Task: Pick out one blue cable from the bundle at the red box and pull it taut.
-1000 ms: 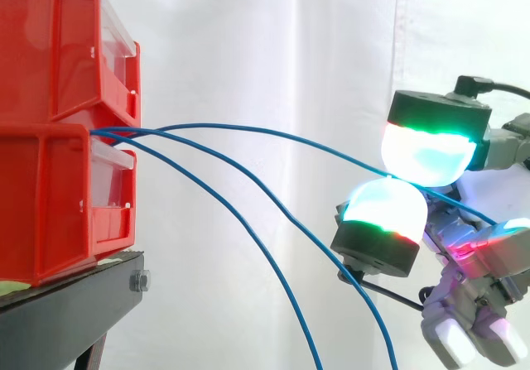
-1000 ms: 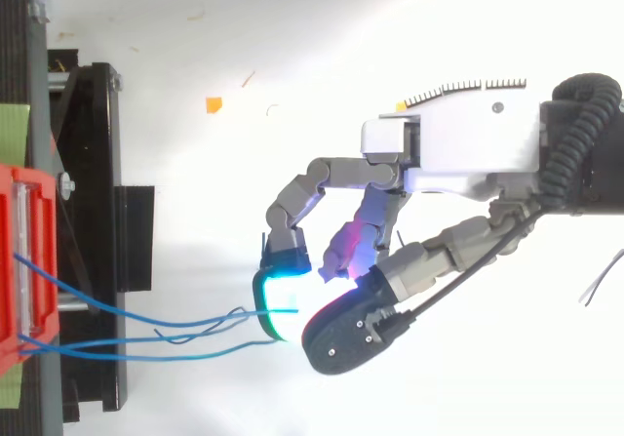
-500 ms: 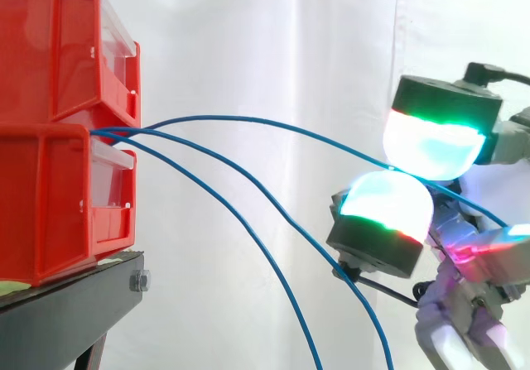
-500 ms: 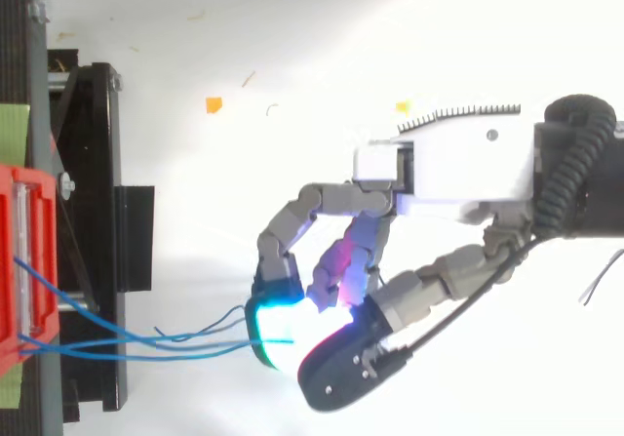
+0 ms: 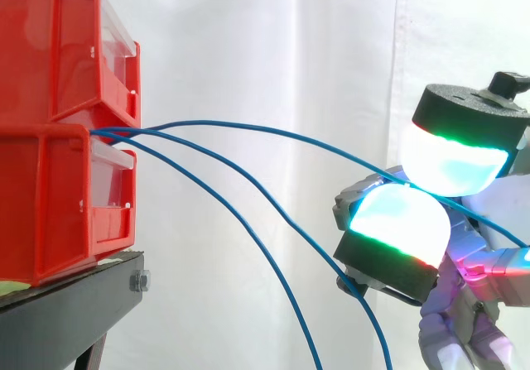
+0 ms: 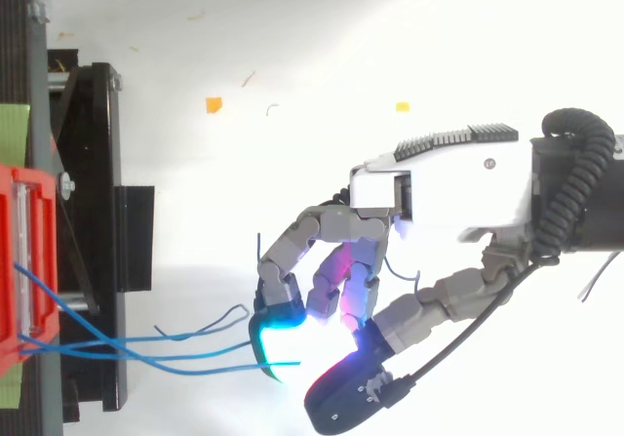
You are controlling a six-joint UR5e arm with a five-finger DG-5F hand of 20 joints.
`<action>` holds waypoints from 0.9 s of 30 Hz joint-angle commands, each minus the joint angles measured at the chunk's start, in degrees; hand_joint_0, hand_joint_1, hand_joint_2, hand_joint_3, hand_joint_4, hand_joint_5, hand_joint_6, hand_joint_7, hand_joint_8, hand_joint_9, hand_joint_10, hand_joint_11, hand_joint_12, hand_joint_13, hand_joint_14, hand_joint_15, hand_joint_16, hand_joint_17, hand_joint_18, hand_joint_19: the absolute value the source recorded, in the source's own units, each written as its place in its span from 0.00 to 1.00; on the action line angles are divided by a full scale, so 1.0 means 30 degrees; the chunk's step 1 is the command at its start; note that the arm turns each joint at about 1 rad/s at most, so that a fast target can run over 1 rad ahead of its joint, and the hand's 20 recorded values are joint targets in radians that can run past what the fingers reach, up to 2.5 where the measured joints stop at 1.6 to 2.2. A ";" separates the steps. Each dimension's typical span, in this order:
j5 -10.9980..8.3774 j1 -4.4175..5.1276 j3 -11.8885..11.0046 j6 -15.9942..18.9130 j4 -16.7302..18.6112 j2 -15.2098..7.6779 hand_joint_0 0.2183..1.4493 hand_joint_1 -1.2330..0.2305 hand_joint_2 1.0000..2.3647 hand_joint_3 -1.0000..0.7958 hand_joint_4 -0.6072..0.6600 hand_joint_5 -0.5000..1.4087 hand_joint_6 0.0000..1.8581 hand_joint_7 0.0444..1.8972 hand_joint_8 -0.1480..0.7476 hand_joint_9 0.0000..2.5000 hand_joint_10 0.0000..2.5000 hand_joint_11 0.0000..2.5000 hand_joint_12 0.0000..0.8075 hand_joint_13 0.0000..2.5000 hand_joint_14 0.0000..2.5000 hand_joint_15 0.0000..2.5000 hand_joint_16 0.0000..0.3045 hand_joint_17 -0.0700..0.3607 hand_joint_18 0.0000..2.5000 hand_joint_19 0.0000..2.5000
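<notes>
A black stand (image 5: 70, 308) is standing before a white curtain (image 5: 265, 47), a bolt (image 5: 139, 281) sticking from its edge; an orange scrap (image 6: 214, 104) is lying nearby.

White curtain (image 5: 273, 72) behind; black stand (image 5: 66, 312); pale floor (image 6: 292, 46)

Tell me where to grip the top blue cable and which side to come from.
Grip the top blue cable on its free span far from the red bins, where it arcs clear of the two drooping cables. Come from the side view's right, pads above and below, as the robot hand pinches it.
</notes>
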State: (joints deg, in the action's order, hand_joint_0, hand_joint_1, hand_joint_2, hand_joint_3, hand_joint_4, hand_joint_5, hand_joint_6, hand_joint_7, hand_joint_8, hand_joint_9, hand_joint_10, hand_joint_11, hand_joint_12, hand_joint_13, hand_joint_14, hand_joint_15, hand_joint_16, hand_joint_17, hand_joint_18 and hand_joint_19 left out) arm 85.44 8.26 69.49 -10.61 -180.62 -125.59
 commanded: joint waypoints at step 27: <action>-0.0003 0.0001 0.0010 -0.0095 0.0002 -0.0002 0.33 0.41 0.00 0.35 0.44 0.24 0.48 0.49 0.50 0.51 0.01 0.30 0.45 0.33 0.01 0.19 0.19 0.46 0.33 0.27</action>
State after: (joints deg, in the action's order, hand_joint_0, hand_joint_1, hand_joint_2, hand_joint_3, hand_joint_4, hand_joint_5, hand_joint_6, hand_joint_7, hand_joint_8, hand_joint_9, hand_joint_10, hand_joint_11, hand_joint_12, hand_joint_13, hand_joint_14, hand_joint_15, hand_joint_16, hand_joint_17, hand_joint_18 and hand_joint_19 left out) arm 85.43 8.26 69.52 -10.90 -180.61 -125.59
